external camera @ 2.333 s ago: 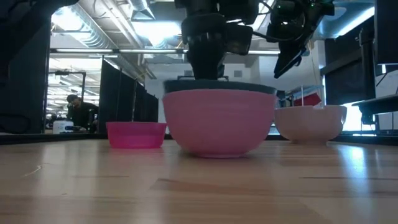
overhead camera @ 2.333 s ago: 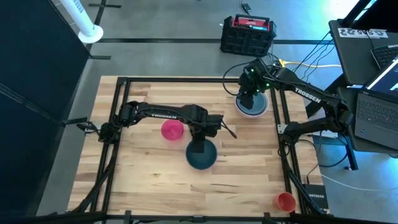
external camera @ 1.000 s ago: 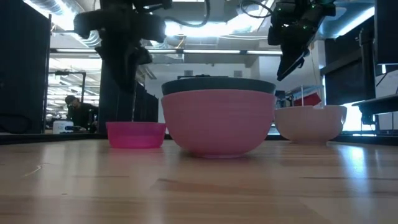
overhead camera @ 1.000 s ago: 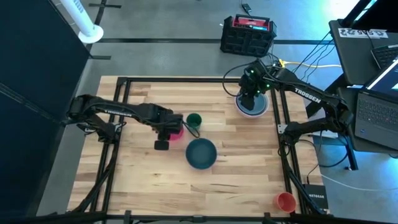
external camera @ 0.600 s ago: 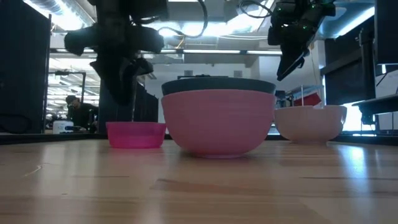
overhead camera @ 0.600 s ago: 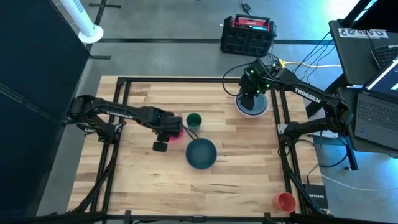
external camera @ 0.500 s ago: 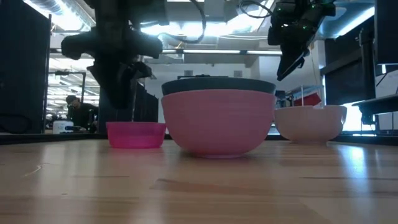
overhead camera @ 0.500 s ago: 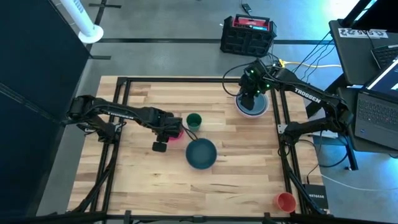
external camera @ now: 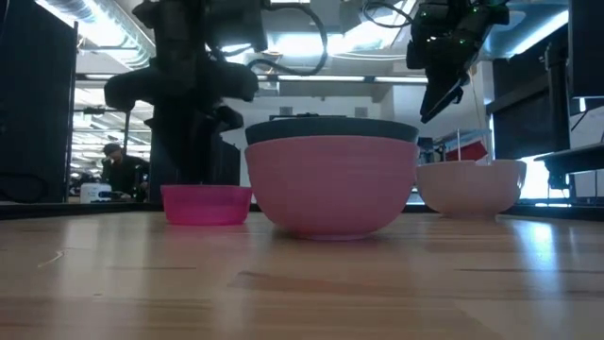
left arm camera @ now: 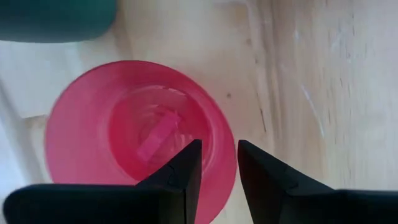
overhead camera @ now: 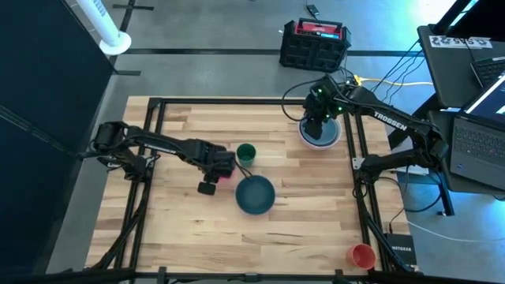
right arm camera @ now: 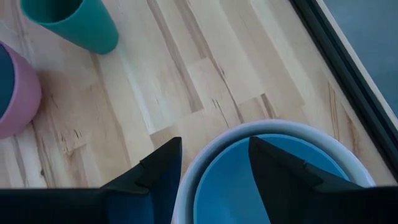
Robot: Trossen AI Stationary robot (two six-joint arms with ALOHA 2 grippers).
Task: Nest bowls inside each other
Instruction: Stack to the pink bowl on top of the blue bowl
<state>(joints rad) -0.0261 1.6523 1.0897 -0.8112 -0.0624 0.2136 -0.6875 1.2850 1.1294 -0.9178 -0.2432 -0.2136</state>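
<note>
While seen from above, the left gripper (overhead camera: 208, 187) hangs over the hot pink bowl (overhead camera: 224, 169) at half past ten of the teal-in-pink stack (overhead camera: 255, 195); its wrist view shows parted, empty fingers (left arm camera: 186, 168) straddling the rim; the right gripper (right arm camera: 211, 165), likewise parted, hangs well above the white bowl's (right arm camera: 205, 155) rim.

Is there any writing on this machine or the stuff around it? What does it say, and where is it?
"TROSSEN": white letters on the right arm, seen from above.
The left arm carries a similar white mark, too small to read.
The white sign by the laptops has dark print, too blurred to read.
The red and black case on the floor: no legible label.
The bowls carry no writing.
</note>
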